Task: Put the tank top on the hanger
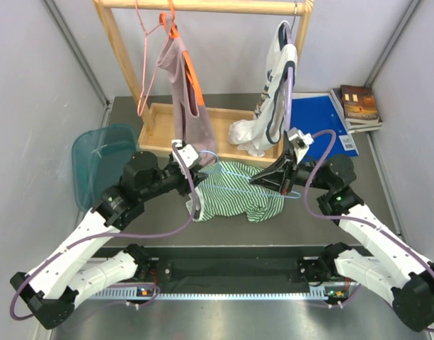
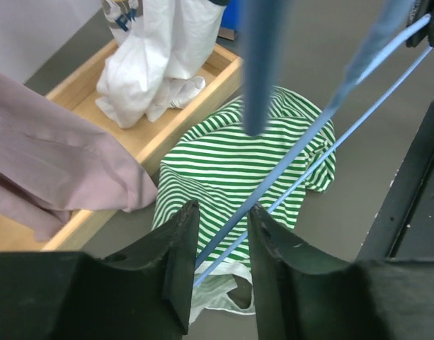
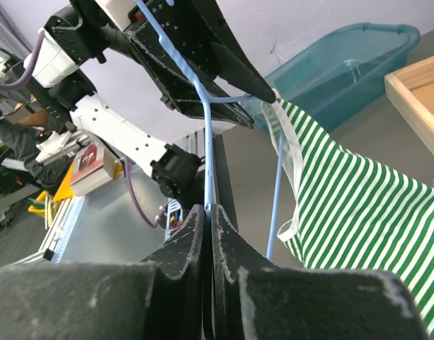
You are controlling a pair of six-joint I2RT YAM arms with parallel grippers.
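The green-and-white striped tank top [image 1: 234, 198] lies crumpled on the grey table between the two arms; it also shows in the left wrist view [image 2: 231, 159]. My right gripper [image 1: 258, 180] [image 3: 211, 209] is shut on a wire of the light-blue hanger [image 3: 207, 142], holding it above the top. The hanger [image 2: 330, 113] runs across, and two of its wires pass between the fingers of my open left gripper [image 2: 222, 209] [image 1: 190, 157] without being pinched. In the right wrist view a white-edged strap of the tank top [image 3: 365, 205] hangs beside a hanger wire near the left fingertips.
A wooden rack with a tray base [image 1: 156, 131] stands behind, carrying a pink wire hanger [image 1: 147, 64], a mauve top [image 1: 185, 92] on an orange hanger and a white top [image 1: 273, 85]. A teal bin [image 1: 100, 156] sits at left. Books [image 1: 358, 106] and a blue folder [image 1: 323, 120] lie back right.
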